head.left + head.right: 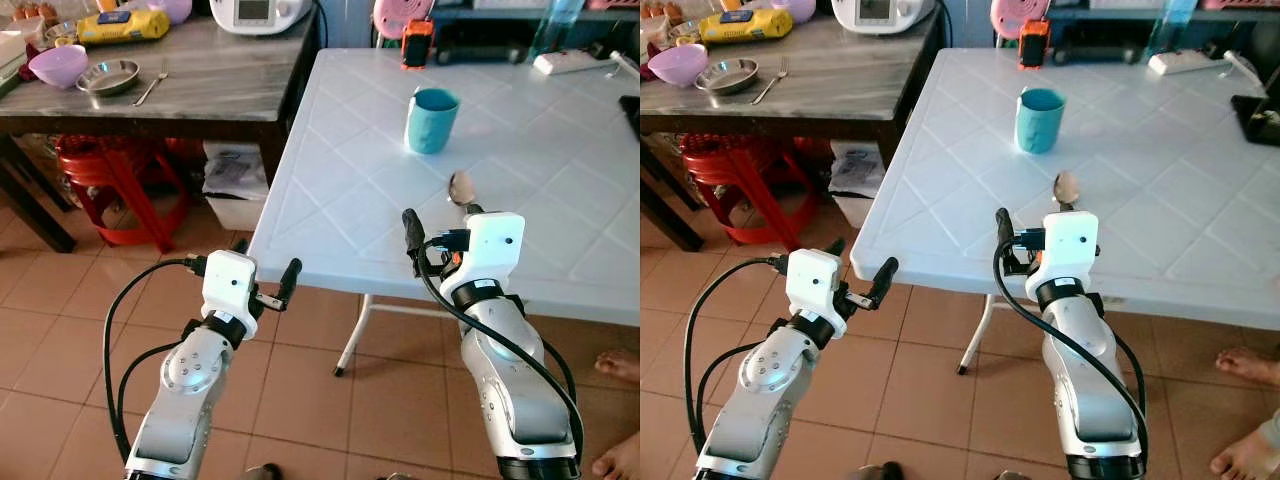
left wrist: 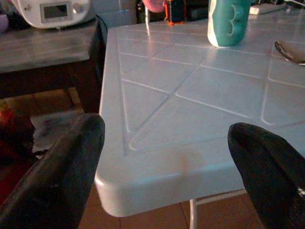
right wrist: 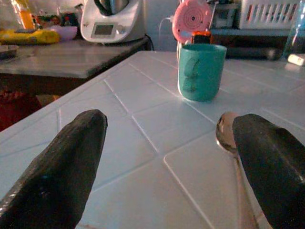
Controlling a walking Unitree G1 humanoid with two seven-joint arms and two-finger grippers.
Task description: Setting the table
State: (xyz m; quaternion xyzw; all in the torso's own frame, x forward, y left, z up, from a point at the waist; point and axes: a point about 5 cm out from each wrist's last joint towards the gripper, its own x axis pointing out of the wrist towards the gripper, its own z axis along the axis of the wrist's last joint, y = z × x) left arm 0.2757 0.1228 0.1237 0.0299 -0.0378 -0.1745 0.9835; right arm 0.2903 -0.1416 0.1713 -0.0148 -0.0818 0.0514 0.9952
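Observation:
A teal cup point(image 1: 432, 120) stands upright on the white plastic table point(image 1: 340, 190). A metal spoon point(image 1: 461, 187) lies on the table nearer to me than the cup, bowl end toward it. My right gripper point(image 1: 440, 222) hovers open over the table's near edge, with the spoon point(image 3: 228, 136) just beside one of its fingers point(image 3: 269, 157) and nothing held. My left gripper point(image 1: 265, 262) is open at the table's near left corner point(image 2: 114, 191), level with the edge and holding nothing. The cup point(image 2: 228, 21) stands far beyond it.
A dark wooden table point(image 1: 220, 90) on the left carries a purple bowl point(image 1: 58, 65), a metal bowl point(image 1: 108, 76), a fork point(image 1: 152, 85) and a white appliance point(image 1: 260, 12). A red stool point(image 1: 110, 175) stands beneath it. A person's bare feet point(image 1: 620, 365) are at the lower right.

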